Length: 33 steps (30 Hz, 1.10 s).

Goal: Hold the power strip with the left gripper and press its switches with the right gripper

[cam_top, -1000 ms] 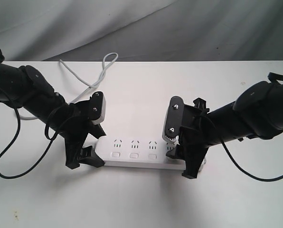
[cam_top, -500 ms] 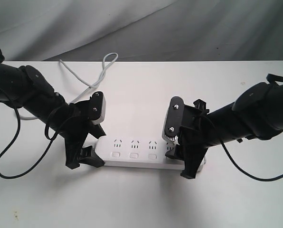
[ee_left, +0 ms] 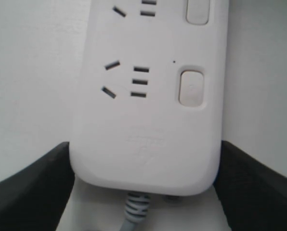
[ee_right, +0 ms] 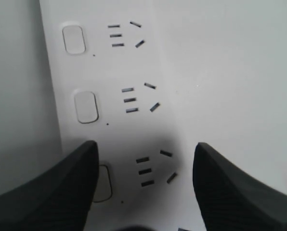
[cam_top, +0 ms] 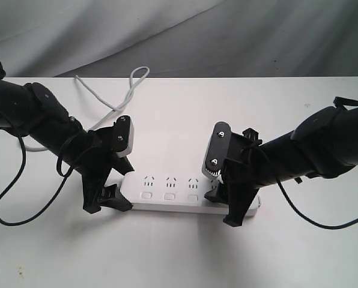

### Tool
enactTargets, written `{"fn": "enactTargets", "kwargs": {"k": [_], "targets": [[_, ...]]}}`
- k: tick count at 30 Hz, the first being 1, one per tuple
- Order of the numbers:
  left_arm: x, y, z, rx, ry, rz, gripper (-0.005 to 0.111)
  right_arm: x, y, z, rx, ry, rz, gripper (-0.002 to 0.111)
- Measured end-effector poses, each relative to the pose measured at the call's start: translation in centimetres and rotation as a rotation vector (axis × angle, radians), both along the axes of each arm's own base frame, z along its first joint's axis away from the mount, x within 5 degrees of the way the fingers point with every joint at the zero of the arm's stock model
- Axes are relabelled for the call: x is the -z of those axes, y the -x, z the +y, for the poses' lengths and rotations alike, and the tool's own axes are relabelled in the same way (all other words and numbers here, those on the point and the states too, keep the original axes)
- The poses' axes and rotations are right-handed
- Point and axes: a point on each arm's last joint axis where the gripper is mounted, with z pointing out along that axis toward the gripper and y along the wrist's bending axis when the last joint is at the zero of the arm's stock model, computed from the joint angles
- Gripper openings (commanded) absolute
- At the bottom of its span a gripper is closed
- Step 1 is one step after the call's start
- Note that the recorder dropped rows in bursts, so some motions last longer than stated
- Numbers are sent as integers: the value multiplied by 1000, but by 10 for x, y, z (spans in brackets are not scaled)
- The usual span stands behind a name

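The white power strip [cam_top: 173,193] lies flat on the table, its switches [cam_top: 169,196] facing the near edge. My left gripper [cam_top: 116,186] is shut on the strip's cord end. In the left wrist view its black fingers [ee_left: 28,187] press both long sides of the power strip [ee_left: 148,125], with a switch [ee_left: 190,87] and the grey cord [ee_left: 136,211] visible. My right gripper [cam_top: 227,199] is open and low over the strip's right part. In the right wrist view its gripper [ee_right: 146,147] straddles a socket group, and one finger [ee_right: 52,192] partly covers a switch [ee_right: 104,183]; two more switches [ee_right: 86,107] lie beyond.
The grey cord [cam_top: 116,96] loops toward the table's back edge. A black cable [cam_top: 5,204] hangs in a loop from the left arm, another [cam_top: 311,219] from the right arm. A grey cloth backdrop [cam_top: 167,36] rises behind the white table [cam_top: 179,258].
My right gripper has shifted slightly left along the strip and a little lower. The left gripper and the strip have not moved.
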Motion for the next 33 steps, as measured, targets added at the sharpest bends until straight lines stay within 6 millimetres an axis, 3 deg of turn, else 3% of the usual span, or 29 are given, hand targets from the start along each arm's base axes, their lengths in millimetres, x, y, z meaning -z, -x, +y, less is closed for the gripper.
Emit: {"fn": "enactTargets", "kwargs": {"k": [26, 33], "targets": [[0, 0, 0, -4, 4, 1, 64, 12, 2, -4, 14, 32, 4, 55], [0, 0, 0, -4, 4, 1, 64, 1, 3, -5, 10, 26, -33, 55]]}}
